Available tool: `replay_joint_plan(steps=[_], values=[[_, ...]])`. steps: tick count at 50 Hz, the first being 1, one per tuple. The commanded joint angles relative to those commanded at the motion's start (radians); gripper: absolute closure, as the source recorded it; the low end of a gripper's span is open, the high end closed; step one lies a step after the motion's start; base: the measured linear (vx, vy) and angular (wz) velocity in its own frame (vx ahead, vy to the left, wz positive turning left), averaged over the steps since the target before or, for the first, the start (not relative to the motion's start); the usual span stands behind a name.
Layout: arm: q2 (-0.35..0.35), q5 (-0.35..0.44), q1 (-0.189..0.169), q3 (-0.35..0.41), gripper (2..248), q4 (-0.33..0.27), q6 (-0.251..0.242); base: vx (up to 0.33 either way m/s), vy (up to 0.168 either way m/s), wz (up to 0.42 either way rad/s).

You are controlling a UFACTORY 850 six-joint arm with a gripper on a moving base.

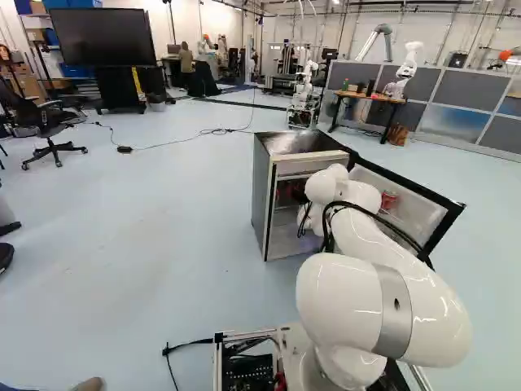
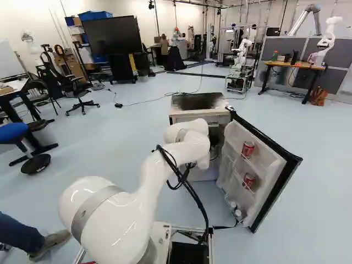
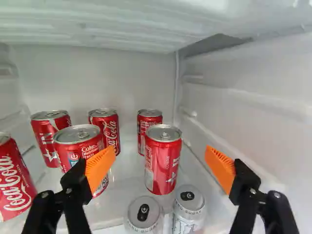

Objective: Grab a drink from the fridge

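Note:
My gripper point(image 3: 161, 169) stands open inside the fridge, its orange pads wide apart; the arm hides it in both base views. Ahead of it, between the fingers, a red can point(image 3: 163, 160) stands upright on the shelf, untouched. Another red can point(image 3: 149, 127) is behind that one. Beyond one finger stand more red cans point(image 3: 78, 144). Two silver-topped cans point(image 3: 145, 214) point(image 3: 189, 207) sit nearer the gripper, below the red can. The fridge point(image 1: 262, 195) has its door point(image 2: 258, 165) swung open, with red cans point(image 2: 248, 149) in the door racks.
The fridge's side wall point(image 3: 253, 117) runs close beside one finger, and its ceiling point(image 3: 112, 24) lies above the cans. The open door stands right of the arm in the base views. An office chair point(image 1: 50, 134), a desk point(image 1: 366, 98) and another robot point(image 1: 304, 94) are farther off.

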Motion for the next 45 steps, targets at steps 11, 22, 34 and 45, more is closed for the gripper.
replay_joint_plan(steps=[11, 22, 34, 45], values=[[0.000, 0.000, 0.000, 0.000, 92, 0.000, 0.000, 0.000, 0.000, 0.000], [0.000, 0.000, 0.000, 0.000, 156, 0.000, 0.000, 0.000, 0.000, 0.000], [0.000, 0.000, 0.000, 0.000, 158, 0.000, 0.000, 0.000, 0.000, 0.000], [0.030, 0.000, 0.000, 0.031, 158, 0.000, 0.000, 0.000, 0.000, 0.000]])
